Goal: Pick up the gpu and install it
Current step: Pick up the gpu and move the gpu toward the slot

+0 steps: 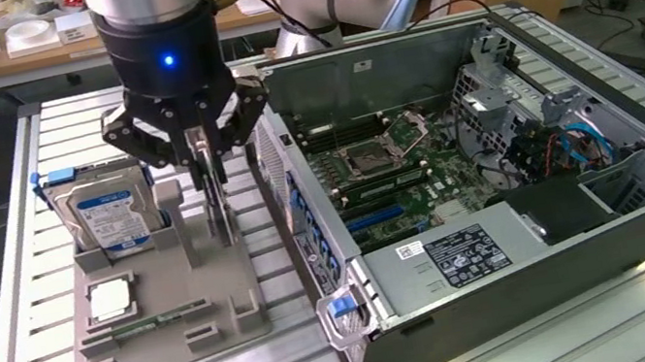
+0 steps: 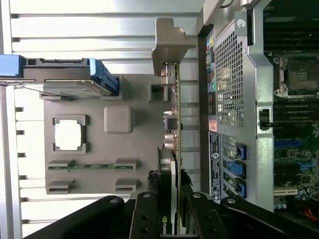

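The gpu (image 1: 221,213) is a thin dark card standing on edge over the grey holder tray (image 1: 154,352), in the gap between the hard drive and the open computer case. My gripper (image 1: 209,161) comes down from above, its fingers closed on the card's upper edge. In the wrist view the gpu (image 2: 175,114) runs edge-on away from my gripper (image 2: 172,191), with the pale metal bracket (image 2: 169,45) at its far end. Whether the card's lower edge still rests in the tray's slot I cannot tell.
The open computer case (image 1: 643,216) lies on its side at the exterior view's right, motherboard (image 1: 387,170) exposed. On the tray sit a silver hard drive (image 1: 105,212) with a blue-white label, a CPU (image 1: 110,297) and a green memory stick (image 1: 168,315). The slatted metal table (image 1: 26,290) lies beneath.
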You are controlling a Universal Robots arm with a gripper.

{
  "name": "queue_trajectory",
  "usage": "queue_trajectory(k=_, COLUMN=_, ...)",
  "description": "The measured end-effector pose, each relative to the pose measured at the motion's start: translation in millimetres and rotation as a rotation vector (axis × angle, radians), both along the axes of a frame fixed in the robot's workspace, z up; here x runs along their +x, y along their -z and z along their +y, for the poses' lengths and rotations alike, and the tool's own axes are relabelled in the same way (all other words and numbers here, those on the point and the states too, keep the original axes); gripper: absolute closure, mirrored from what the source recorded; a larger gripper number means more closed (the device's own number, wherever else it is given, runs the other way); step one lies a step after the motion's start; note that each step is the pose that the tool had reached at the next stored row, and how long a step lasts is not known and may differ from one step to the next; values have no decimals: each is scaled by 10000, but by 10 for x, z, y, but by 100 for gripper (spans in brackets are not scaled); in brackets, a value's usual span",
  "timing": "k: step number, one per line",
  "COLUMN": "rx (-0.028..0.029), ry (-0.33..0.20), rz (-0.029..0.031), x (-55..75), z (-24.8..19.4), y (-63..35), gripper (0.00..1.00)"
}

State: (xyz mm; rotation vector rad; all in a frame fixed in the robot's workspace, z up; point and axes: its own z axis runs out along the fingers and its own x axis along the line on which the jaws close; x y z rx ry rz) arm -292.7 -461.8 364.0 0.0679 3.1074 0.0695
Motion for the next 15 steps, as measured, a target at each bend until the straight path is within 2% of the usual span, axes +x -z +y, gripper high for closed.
queue_trajectory(k=15, rx=0, ry=0, rz=-174, x=0, z=0, y=-472, gripper=73)
